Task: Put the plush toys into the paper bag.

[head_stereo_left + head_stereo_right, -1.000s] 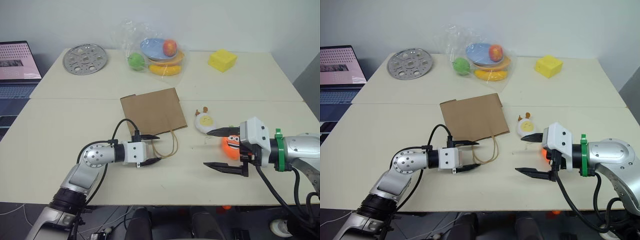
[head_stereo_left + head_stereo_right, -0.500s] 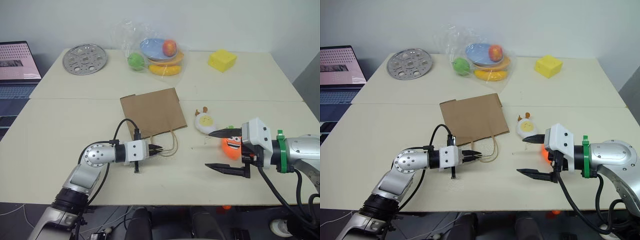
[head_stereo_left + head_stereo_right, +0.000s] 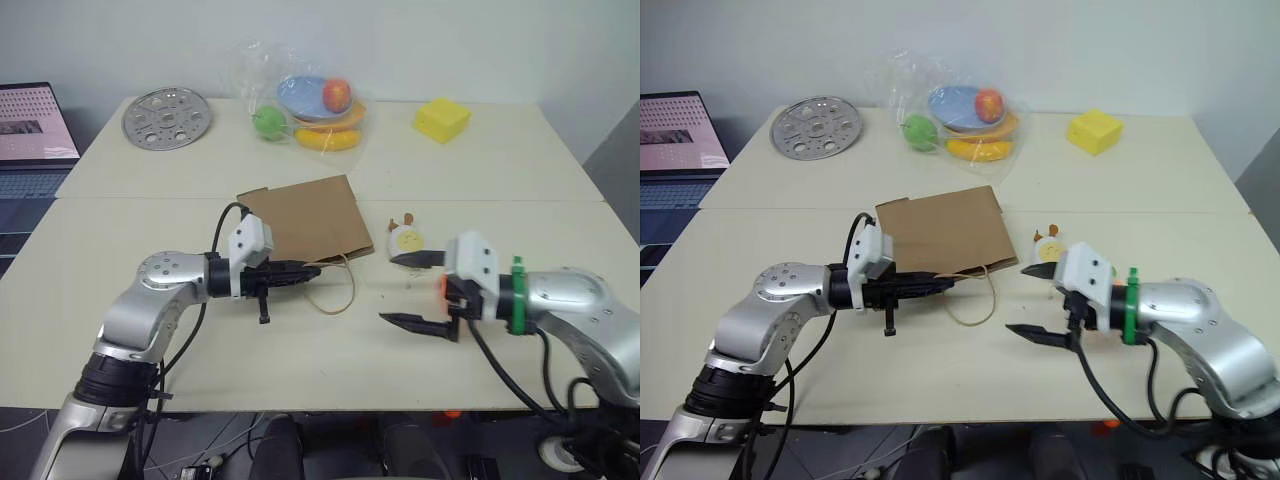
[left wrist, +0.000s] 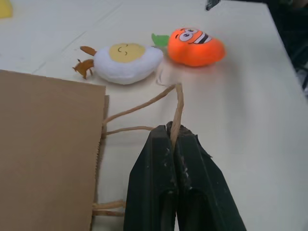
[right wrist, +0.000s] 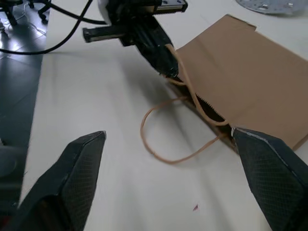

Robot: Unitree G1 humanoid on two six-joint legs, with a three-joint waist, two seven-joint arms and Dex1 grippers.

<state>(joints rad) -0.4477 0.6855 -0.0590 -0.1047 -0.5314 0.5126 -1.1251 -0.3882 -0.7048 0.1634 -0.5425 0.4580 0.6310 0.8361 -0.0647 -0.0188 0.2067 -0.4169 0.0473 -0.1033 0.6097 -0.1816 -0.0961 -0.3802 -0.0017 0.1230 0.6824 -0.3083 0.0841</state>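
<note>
Near the middle of the cream table [image 3: 120, 240], the brown paper bag [image 3: 305, 220] lies flat, its mouth facing the robot with two twine handles [image 3: 335, 290] looping out onto bare tabletop. The left gripper [image 3: 310, 270] has its fingers pressed together on one twine handle, as the left wrist view shows, the strand running up between the black fingertips [image 4: 175, 144] and lifted off the table. The right gripper [image 3: 405, 290] hangs just right of the bag's mouth with its fingers spread wide and nothing between them. Behind it the egg plush toy [image 3: 406, 238] lies just off the bag's right edge, and the orange carrot plush toy [image 4: 195, 45] lies beside the egg. An open strip of table runs between the two grippers. At the far edge sit a perforated metal disc [image 3: 167, 117], a clear bag of fruit [image 3: 305, 105] and a yellow cheese block [image 3: 443, 119], well apart from the bag.
</note>
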